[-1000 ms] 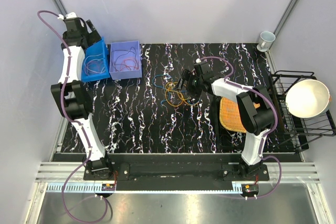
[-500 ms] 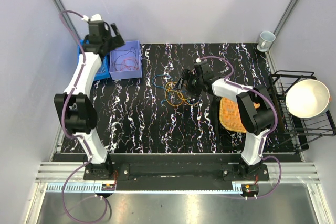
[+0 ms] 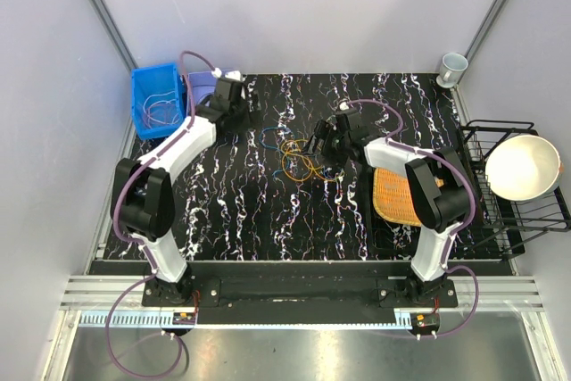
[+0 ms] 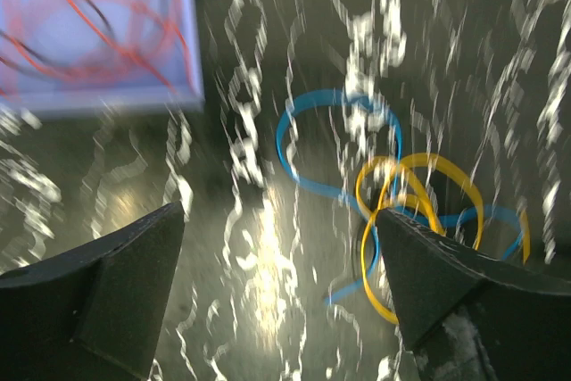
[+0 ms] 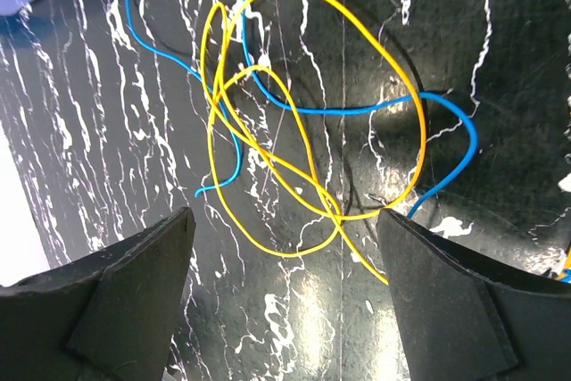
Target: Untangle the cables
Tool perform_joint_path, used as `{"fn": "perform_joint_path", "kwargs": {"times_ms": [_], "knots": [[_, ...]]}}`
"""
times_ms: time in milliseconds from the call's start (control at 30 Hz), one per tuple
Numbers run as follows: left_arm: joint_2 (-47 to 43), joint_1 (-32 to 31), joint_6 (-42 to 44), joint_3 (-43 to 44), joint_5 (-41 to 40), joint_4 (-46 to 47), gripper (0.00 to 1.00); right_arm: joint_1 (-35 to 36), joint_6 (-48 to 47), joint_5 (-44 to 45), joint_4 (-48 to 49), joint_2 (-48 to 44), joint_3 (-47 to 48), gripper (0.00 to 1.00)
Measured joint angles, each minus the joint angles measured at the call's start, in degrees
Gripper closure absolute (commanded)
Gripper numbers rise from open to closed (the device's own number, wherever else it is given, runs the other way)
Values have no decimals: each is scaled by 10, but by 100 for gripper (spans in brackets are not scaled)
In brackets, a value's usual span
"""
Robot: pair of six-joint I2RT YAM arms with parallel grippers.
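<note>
Tangled yellow and blue cables lie mid-table, directly beneath the right end effector — fingers spread, holding nothing. Left end effector, likewise spread and empty, hovers just beside them — lavender bin adjacent.

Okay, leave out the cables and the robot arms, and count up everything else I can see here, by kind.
bins: 2, the blue bin and the lavender bin
cup: 1
bowl: 1
wire rack: 1
orange woven piece: 1
Total: 6
</note>
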Motion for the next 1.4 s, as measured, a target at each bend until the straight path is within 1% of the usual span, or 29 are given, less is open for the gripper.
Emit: {"fn": "perform_joint_path", "kwargs": {"times_ms": [67,200,333,467,700,767,900,1033,1333,1400], "knots": [[-1,-9,-3,-28,4,3,15,-2,0,0,4,-3,-1,11],[0,-16,-16,-79,10,0,16,-3,0,0,10,-5,-2,11],[17,-30,-34,-82,8,8,18,-3,1,0,10,-5,-3,11],[51,-48,-57,-78,9,18,22,-3,1,0,12,-5,-3,11],[120,-52,-95,-49,7,19,27,-4,1,0,12,-5,-4,11],[136,-51,-104,-28,4,14,28,-3,1,0,15,-5,-4,11],[167,-51,-117,24,-3,12,34,-4,1,0,24,-5,-4,11],[182,-51,-129,47,-14,6,40,-4,1,0,24,-5,-4,11],[214,-52,-148,69,-38,-14,45,-4,3,-2,24,-5,-4,11],[219,-52,-150,74,-40,-17,50,-4,4,-2,24,-5,-4,11]]}}
